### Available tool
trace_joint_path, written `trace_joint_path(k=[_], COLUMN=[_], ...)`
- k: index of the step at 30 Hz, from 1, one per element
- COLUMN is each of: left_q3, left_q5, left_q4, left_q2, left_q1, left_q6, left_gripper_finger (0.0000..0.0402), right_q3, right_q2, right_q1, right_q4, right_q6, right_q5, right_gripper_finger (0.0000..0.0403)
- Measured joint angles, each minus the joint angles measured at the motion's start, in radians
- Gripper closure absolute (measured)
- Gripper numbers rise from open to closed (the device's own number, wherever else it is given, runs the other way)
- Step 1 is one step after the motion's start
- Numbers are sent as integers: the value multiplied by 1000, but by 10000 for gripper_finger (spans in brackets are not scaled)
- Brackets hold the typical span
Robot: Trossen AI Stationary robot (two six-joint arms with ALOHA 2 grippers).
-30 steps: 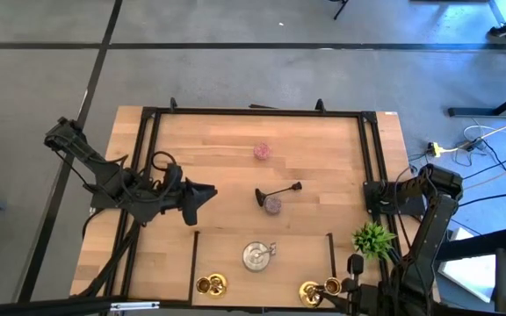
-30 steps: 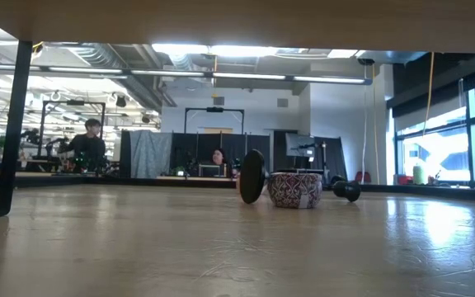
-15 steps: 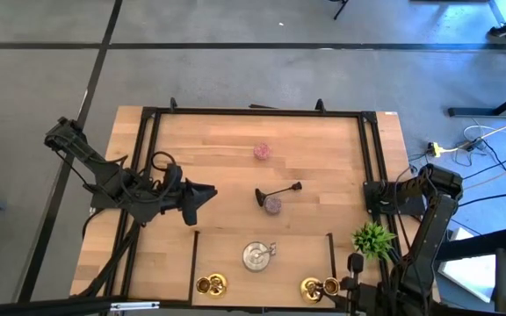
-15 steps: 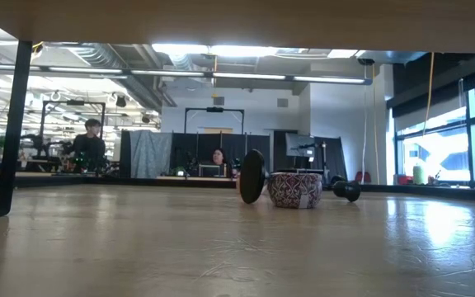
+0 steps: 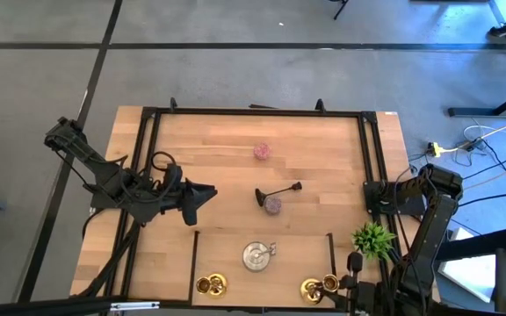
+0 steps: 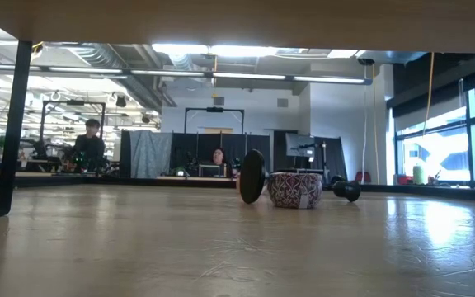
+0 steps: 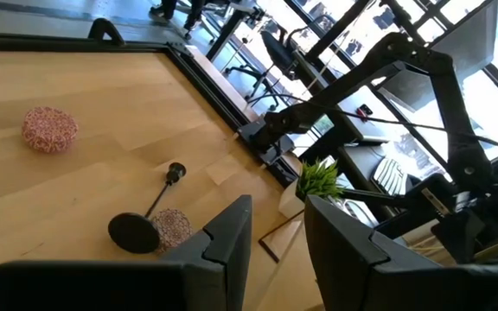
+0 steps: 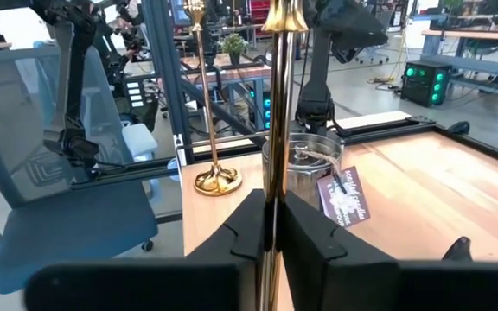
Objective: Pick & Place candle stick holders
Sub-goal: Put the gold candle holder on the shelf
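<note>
- we judge the step in hand to be a placing: our right gripper [image 8: 271,226] sits at the near right corner of the worktop [image 5: 227,145], with its jaws nearly shut around the thin stem of a gold candlestick holder [image 8: 276,95], which stands upright between them.
- seen from above, that same gold holder [image 5: 330,284] is at the near edge, just beside another gold piece [image 5: 310,290]; the gripper itself is mostly hidden there under the arm.
- whether the held holder's foot already rests on the worktop we cannot tell, so the next move calls for a gentle release only once it stands firm, then a straight pull back so the stem is not tipped.
- past the jaws, a second gold holder [image 8: 209,112] stands free on its round foot, and the shiny silver round holder [image 8: 303,173] with a tag sits between the two gold groups at the near edge.
- our left gripper [image 7: 277,235] waits over the left side of the worktop, jaws a narrow gap apart and holding nothing.
- still out on the middle of the worktop: the black holder [image 5: 276,191] lying on its side, a pink glittery holder [image 5: 273,205] touching its base, and another pink glittery one [image 5: 262,152] farther back, well apart.
- the green plant [image 5: 373,238] stands at the right edge, near the right arm's path; we would keep clear of it.
</note>
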Motion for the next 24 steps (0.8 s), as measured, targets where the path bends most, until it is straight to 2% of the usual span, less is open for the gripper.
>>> trace_joint_path(k=[6, 24], left_q3=[0, 0], left_q5=[0, 0], left_q4=[-6, -6], left_q2=[0, 0], left_q1=[0, 0], left_q6=[2, 2], left_gripper_finger=[297, 297], right_q3=[0, 0], right_q2=[0, 0], right_q1=[0, 2], right_q4=[0, 1], right_q6=[15, 20], right_q5=[0, -1], right_gripper_finger=[330, 315])
